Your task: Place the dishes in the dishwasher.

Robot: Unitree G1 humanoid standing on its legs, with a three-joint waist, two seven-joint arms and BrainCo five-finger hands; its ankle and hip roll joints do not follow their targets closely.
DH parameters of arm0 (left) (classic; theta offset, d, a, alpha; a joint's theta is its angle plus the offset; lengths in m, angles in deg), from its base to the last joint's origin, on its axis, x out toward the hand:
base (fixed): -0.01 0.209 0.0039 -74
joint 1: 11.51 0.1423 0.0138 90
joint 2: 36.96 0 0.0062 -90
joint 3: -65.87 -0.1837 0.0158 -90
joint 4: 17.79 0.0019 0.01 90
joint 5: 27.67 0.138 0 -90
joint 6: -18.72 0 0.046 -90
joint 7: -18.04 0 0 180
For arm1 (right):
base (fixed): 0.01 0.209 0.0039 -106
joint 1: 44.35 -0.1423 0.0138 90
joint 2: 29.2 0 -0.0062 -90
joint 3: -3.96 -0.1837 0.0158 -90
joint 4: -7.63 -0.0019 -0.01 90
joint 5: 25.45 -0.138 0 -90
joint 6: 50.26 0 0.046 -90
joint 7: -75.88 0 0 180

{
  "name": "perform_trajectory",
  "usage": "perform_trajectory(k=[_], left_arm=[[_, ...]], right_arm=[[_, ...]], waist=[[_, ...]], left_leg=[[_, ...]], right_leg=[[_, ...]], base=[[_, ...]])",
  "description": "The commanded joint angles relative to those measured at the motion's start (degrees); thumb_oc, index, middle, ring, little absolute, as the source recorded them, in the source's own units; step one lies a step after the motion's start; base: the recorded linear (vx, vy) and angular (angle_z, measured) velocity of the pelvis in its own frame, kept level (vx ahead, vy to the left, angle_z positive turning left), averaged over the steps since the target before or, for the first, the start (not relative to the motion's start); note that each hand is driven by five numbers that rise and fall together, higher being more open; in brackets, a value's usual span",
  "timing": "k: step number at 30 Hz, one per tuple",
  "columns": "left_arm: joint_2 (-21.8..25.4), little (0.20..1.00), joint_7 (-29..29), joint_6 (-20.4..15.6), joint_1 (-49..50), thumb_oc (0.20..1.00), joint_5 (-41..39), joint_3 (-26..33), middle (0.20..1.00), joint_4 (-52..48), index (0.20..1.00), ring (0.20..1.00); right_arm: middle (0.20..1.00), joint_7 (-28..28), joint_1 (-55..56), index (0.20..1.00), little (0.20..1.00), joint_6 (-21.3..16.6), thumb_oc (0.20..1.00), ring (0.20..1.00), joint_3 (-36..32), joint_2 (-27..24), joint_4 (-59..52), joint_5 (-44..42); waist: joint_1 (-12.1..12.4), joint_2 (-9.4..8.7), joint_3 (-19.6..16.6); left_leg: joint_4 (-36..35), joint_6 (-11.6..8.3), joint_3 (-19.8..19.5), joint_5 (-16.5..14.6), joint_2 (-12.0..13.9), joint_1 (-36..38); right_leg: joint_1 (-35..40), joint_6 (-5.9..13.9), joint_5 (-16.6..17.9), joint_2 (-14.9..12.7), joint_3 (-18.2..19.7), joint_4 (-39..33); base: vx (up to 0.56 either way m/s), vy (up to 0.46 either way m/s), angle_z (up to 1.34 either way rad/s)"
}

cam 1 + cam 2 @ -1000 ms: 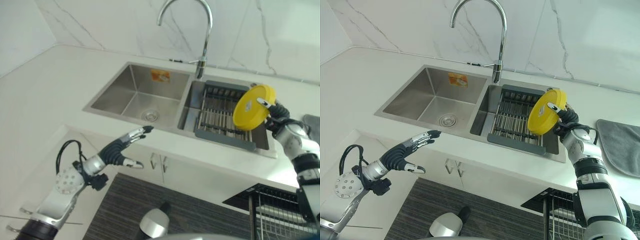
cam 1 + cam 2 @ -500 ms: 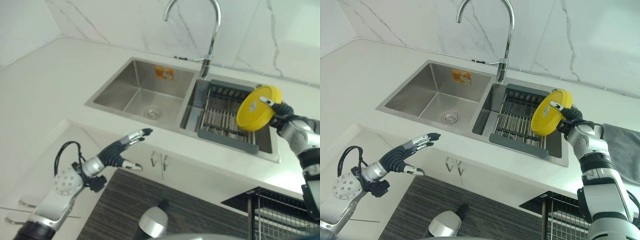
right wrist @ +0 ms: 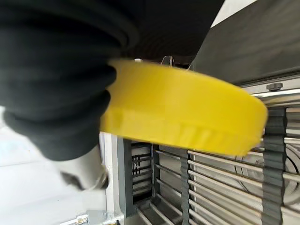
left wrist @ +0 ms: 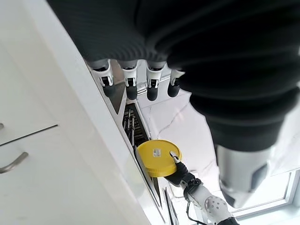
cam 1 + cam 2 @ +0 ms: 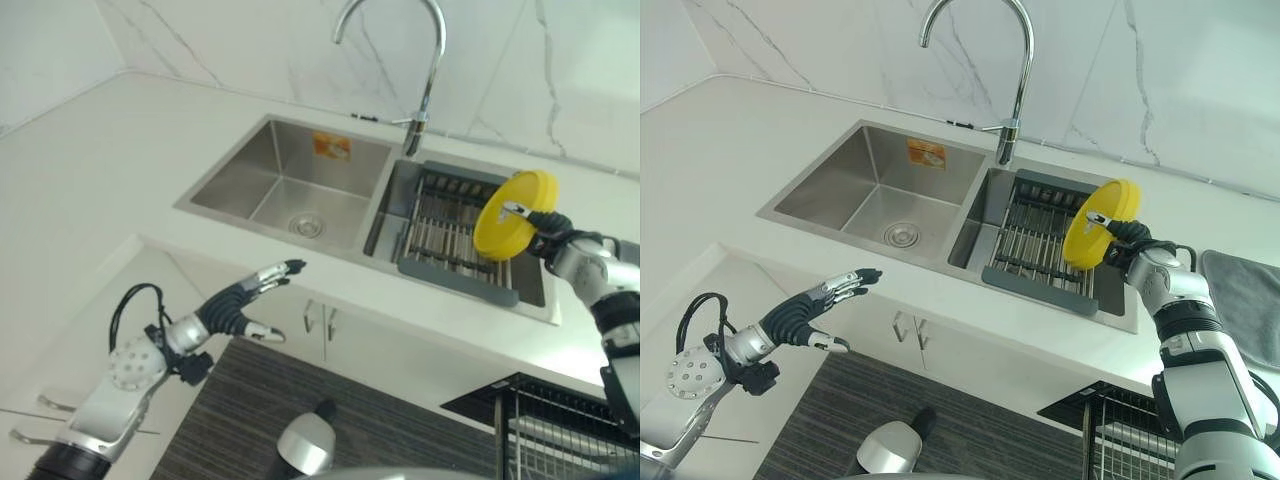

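A round yellow dish (image 5: 512, 214) stands tilted on edge in the right end of the grey drying rack (image 5: 450, 240) in the right sink basin. My right hand (image 5: 548, 230) is closing on the yellow dish (image 3: 187, 117), thumb over its face. In the right eye view the dish (image 5: 1097, 224) and right hand (image 5: 1125, 243) stand at the rack (image 5: 1035, 245). My left hand (image 5: 238, 300) is open and holds nothing, fingers straight, low in front of the counter edge. The left wrist view shows its fingers (image 4: 129, 84) extended and the dish (image 4: 158, 157) far off.
The left sink basin (image 5: 285, 185) is bare, with a tall curved faucet (image 5: 420, 75) behind the divider. A grey mat (image 5: 1245, 300) lies on the counter at right. The dishwasher's wire rack (image 5: 570, 430) is pulled out at lower right. White cabinet doors (image 5: 330, 335) sit below the sink.
My right hand has turned the yellow dish more edge-on and shifted it slightly. The camera has moved a little. My left hand stays as it was.
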Motion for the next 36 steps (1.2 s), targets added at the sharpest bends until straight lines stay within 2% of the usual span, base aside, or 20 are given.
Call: perform_trajectory(k=[1,7,13,18,23,27,32,36], left_arm=[[0.43,1.0,-0.04,-1.43,0.93,1.0,-0.62,-0.72,1.0,-3.55,1.0,1.0],[0.29,1.0,-0.08,-1.34,1.04,1.0,-0.83,-0.9,1.0,-3.55,1.0,1.0],[0.71,1.0,0.29,-1.63,1.15,1.0,-1.69,-1.02,1.0,-3.54,1.0,1.0],[-0.49,1.0,-0.07,-2.55,0.25,1.0,-0.98,-2.45,1.0,-2.89,1.0,1.0],[-2.17,1.0,-0.01,-2.16,-0.67,1.0,-0.92,-2.63,1.0,-3.04,1.0,1.0],[-4.53,1.0,0.0,-2.12,-1.24,1.0,0.35,-2.86,1.0,-3.03,1.0,1.0],[-6.03,1.0,-1.49,-2.73,-3.5,1.0,1.69,-4.4,1.0,-2.68,1.0,1.0],[-7.67,1.0,-4.3,-2.17,-6.68,1.0,2.5,-5.84,1.0,-2.15,1.0,1.0]], right_arm=[[0.2,2.19,-4.1,0.2,0.2,-1.51,0.2,0.2,5.19,-4.12,0.48,1.33],[0.2,4.38,-3.79,0.2,0.2,-1.72,0.2,0.2,4.6,-3.73,1.71,1.72],[0.2,4.32,-3.18,0.2,0.2,-5.07,0.2,0.2,4.03,-3.57,2.42,0.76],[0.2,2.71,-1.4,0.2,0.2,-12.65,0.2,0.2,3.16,0.02,-2.81,-7.22],[0.2,4.38,1.6,0.2,0.2,-16.21,0.2,0.2,-0.7,5.3,-9.76,-11.71],[0.2,7.49,4.0,0.2,0.2,-20.94,0.2,0.2,-3.37,10.4,-17.12,-16.57],[0.2,11.36,3.57,0.2,0.2,-28.7,0.2,0.2,-5.5,15.0,-25.57,-15.8],[0.2,13.93,2.52,0.2,0.2,-35.49,0.2,0.2,-6.06,18.55,-32.08,-15.9]], waist=[[1.73,2.13,-4.68],[1.72,2.22,-4.72],[1.85,2.2,-4.84],[1.26,2.3,-5.27],[0.36,2.61,-5.85],[-0.7,2.99,-6.32],[-3.05,3.53,-7.06],[-6.54,3.75,-7.17]], left_leg=[[0.51,4.16,1.84,-8.36,-0.39,5.15],[0.53,4.26,1.9,-8.41,-0.38,5.29],[0.59,4.38,1.85,-8.51,-0.33,5.12],[0.38,4.36,2.44,-8.66,-0.1,5.63],[0.33,4.31,3.86,-9.07,0.34,6.43],[0.36,4.2,5.54,-9.39,0.96,7.24],[0.47,3.17,10.12,-9.64,2.6,7.99],[0.63,2.13,16.66,-9.69,4.27,8.65]], right_leg=[[-7.4,-2.17,-1.52,1.52,5.14,11.33],[-7.23,-2.14,-1.44,1.58,5.52,11.13],[-7.29,-2.04,-1.57,1.54,5.6,11.19],[-6.71,-1.93,-1.48,1.6,5.27,10.6],[-6.02,-1.74,-1.4,1.51,5.0,9.95],[-5.33,-1.57,-0.95,1.73,5.34,8.79],[-5.36,-1.06,0.13,2.08,5.79,6.9],[-6.27,-0.98,1.62,2.25,6.32,5.21]], base=[[0.0,0.0,0.0],[0.0,0.0,0.0],[-0.01,-0.009,0.0],[-0.06,-0.043,-0.01],[-0.08,-0.054,-0.05],[-0.14,-0.105,-0.02],[-0.24,-0.188,-0.26],[-0.3,-0.227,-0.45]])
